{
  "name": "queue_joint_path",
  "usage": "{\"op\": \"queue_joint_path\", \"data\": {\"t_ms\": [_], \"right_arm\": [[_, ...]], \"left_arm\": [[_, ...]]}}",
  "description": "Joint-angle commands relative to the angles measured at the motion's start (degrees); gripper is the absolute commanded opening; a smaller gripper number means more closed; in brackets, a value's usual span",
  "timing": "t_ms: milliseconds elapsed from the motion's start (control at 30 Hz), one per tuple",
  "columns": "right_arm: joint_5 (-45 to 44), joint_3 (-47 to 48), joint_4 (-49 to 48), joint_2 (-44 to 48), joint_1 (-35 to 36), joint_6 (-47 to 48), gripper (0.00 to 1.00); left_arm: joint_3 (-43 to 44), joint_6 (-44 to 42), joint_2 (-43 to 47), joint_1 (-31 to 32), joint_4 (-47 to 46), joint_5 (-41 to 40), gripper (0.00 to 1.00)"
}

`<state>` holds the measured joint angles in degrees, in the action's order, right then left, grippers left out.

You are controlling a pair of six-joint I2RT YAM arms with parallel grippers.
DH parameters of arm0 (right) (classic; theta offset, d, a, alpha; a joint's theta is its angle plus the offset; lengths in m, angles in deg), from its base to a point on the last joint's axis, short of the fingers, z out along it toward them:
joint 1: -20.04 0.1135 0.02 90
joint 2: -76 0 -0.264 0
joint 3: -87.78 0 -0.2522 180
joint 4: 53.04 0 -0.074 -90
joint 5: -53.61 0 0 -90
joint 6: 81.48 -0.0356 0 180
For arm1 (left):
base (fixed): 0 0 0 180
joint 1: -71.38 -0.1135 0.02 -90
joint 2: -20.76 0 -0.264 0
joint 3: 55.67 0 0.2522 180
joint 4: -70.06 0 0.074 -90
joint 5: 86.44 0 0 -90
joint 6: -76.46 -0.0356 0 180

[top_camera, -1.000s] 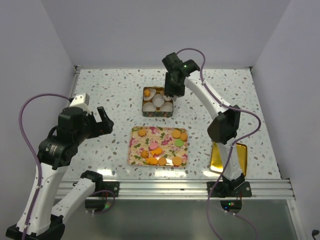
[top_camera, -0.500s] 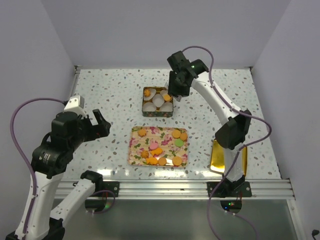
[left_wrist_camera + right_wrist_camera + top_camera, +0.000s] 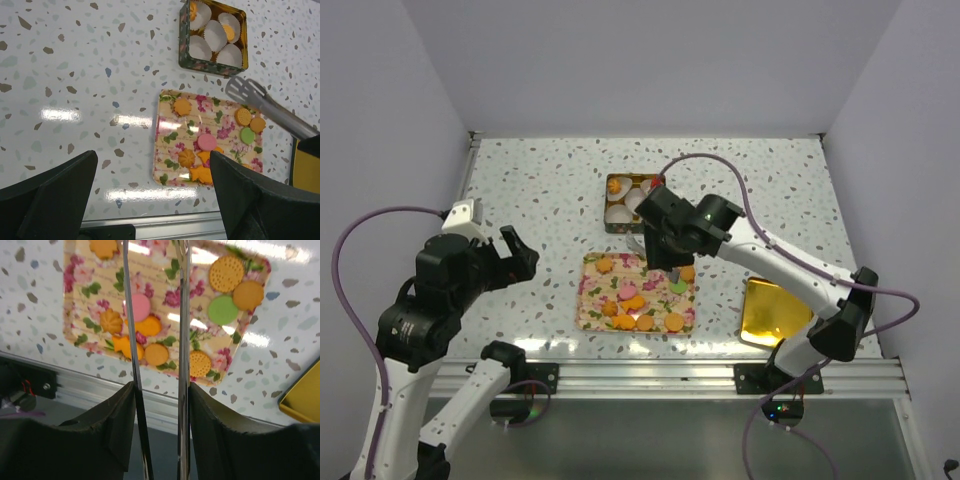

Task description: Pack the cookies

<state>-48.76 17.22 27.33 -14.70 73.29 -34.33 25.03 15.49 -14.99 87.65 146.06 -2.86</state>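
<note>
The cookies (image 3: 640, 298) lie on a floral tray (image 3: 590, 303): mostly orange rounds, plus one pink (image 3: 139, 307) and one green (image 3: 222, 310). My right gripper (image 3: 672, 248) hovers over the tray's far side, shut on metal tongs (image 3: 183, 340). The tongs' arms stand apart, and their tip (image 3: 245, 90) shows nothing held. A green tin (image 3: 635, 203) with white paper cups holds an orange cookie (image 3: 228, 32) in one cup and another (image 3: 192, 10) at its far left corner. My left gripper (image 3: 515, 252) is open and empty, left of the tray (image 3: 167, 150).
A gold tin lid (image 3: 775, 312) lies at the near right, by the right arm's base. An aluminium rail (image 3: 650, 378) runs along the table's near edge. Walls close in the left, back and right sides.
My right arm has swung from above the tin toward me and now holds the tongs over the tray. My left arm has drawn slightly to the left.
</note>
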Motion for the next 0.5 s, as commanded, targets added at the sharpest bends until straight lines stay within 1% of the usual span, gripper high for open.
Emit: {"op": "queue_joint_path", "data": {"t_ms": [0,67,200,467], "right_arm": [[-0.74,-6.89,-3.76,4.12,3.42,-7.41,0.47],[-0.74,-9.28,-4.12,3.69,5.1,-8.56,0.46],[-1.09,-9.37,-3.33,1.14,8.53,-9.53,0.46],[-0.38,-8.23,-2.71,-2.47,11.25,-10.06,0.47]], "left_arm": [[-1.28,1.2,1.03,0.43,0.78,0.52,1.0],[-2.16,1.46,1.55,0.43,0.61,0.96,1.0],[-2.78,1.9,2.0,0.43,0.52,1.58,1.0],[-2.43,2.69,3.49,0.43,1.83,0.88,1.0]]}}
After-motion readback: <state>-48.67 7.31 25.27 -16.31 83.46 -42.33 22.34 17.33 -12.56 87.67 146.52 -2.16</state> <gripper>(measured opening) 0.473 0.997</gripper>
